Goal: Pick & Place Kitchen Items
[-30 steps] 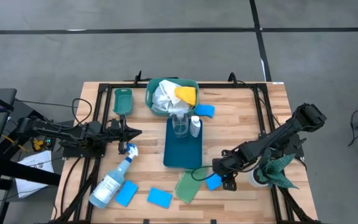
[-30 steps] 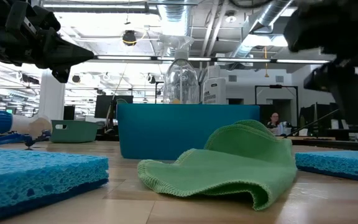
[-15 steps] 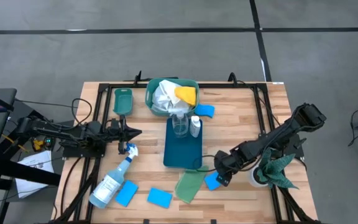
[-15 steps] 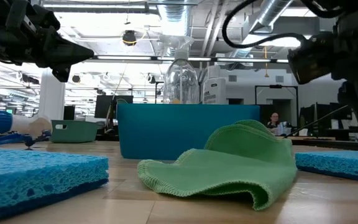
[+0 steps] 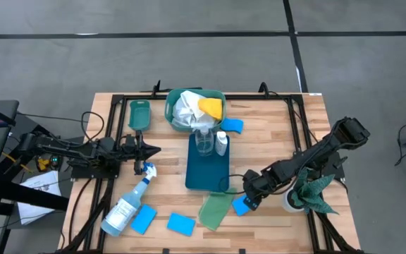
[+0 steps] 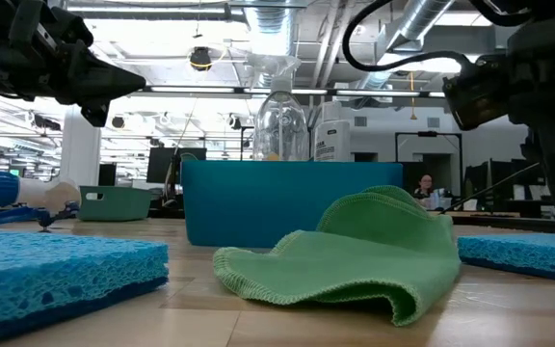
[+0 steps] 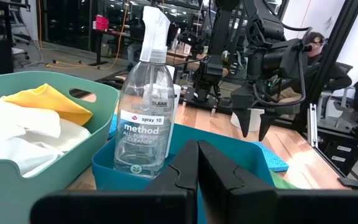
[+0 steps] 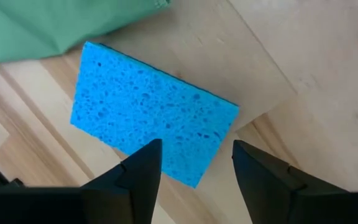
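Observation:
A blue sponge (image 8: 151, 112) lies flat on the wooden table (image 5: 273, 134), beside a light-green cloth (image 5: 216, 210). My right gripper (image 8: 196, 147) points steeply down right over the sponge's end, open, one finger over it and the other just past its end; touch does not show. My left gripper (image 5: 157, 149) is level at the table's left, shut and empty. Two more sponges (image 5: 181, 224) lie near the front edge, with a spray bottle (image 5: 127, 204) on its side next to them. A fourth sponge (image 5: 232, 125) lies by the green basket (image 5: 194, 107) of white and yellow cloths.
A dark teal tray (image 5: 208, 169) at mid table holds an upright clear spray bottle (image 5: 204, 140) and a small white bottle (image 5: 221, 143). A small green bin (image 5: 139, 114) sits far left. A dark green rag (image 5: 314, 192) lies under the right arm.
My right gripper has rolled about its own axis above the blue sponge and shifted slightly toward the table's left. The sponge and cloth lie as before.

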`<action>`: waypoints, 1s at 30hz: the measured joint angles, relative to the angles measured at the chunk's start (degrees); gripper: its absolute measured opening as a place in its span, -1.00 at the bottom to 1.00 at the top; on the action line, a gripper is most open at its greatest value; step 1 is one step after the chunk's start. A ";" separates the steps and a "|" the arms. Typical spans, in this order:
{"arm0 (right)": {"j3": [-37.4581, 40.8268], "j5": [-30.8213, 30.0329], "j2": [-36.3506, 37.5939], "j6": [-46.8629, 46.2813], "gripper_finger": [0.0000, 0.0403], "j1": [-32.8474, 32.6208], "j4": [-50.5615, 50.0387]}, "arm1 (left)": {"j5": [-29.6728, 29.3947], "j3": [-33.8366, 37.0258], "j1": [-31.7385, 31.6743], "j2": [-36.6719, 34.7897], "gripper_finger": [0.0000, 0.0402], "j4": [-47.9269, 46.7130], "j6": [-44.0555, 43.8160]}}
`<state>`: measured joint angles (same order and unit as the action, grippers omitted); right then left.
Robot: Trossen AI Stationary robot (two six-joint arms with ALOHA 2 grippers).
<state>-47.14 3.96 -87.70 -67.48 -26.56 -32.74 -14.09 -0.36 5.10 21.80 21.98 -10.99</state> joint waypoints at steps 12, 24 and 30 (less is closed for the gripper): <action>5.06 0.49 -0.02 -2.01 -0.08 -0.82 6.61 | 0.00 0.02 -0.01 0.00 -1.00 -0.02 -0.01; 5.03 0.51 -1.99 -4.11 -0.08 -2.35 8.45 | 0.00 0.02 0.00 0.00 -1.00 -0.02 0.00; 4.77 0.31 -4.15 -4.00 -0.31 -2.32 8.50 | 0.00 0.00 -0.01 0.00 -1.00 -0.04 0.01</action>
<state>-42.37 4.27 -91.85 -71.49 -28.88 -24.23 -14.09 -0.36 5.09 21.80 21.93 -10.98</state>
